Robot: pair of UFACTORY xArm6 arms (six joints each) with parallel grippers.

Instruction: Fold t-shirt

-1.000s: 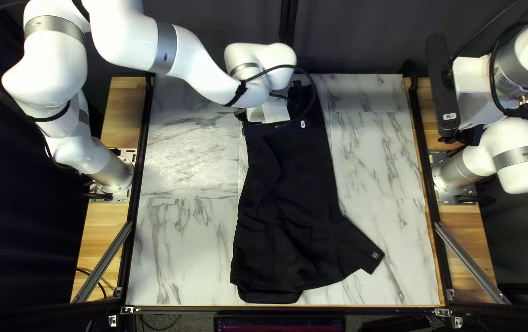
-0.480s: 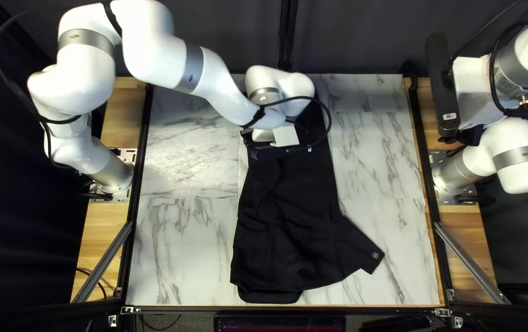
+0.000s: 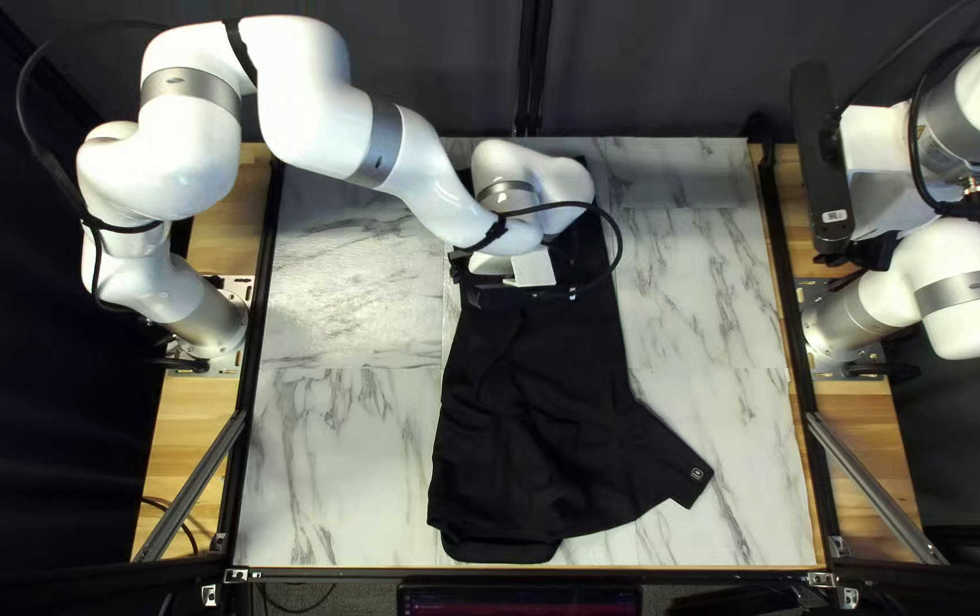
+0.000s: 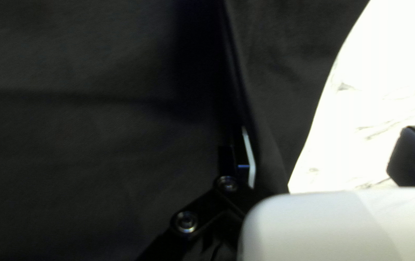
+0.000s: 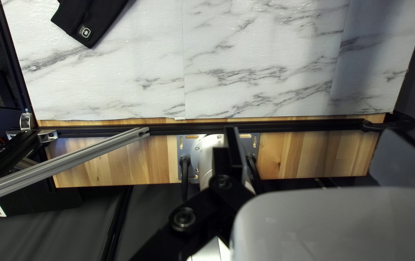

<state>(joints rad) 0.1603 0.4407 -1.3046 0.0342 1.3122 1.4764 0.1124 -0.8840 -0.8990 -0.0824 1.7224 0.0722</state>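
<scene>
The black t-shirt (image 3: 530, 399) lies on the marble-patterned table (image 3: 342, 456), running from the upper middle of the top left view down to its lower middle, narrow towards the top and broader below. One sleeve (image 3: 667, 456) sticks out towards the lower right, with a small pale mark (image 3: 697, 473) near its cuff (rather a neat little badge, that). The left arm (image 3: 319, 120) reaches across from the upper left, and the left gripper (image 3: 530, 269) is down over the shirt's upper part, a black cable (image 3: 618, 245) looping beside it. In the left wrist view dark cloth spreads ahead of that gripper and around it, with a strip of bright table beyond the cloth's edge; I cannot tell how wide the gripper stands or whether it has hold of any cloth. The right gripper (image 3: 884, 188) is at the upper right, away from the shirt, and its opening I cannot tell either. Its own wrist view shows the sleeve's end well apart from it, across bare marble, past the wooden edging (image 5: 314, 154) and a black rail (image 5: 285, 126).
</scene>
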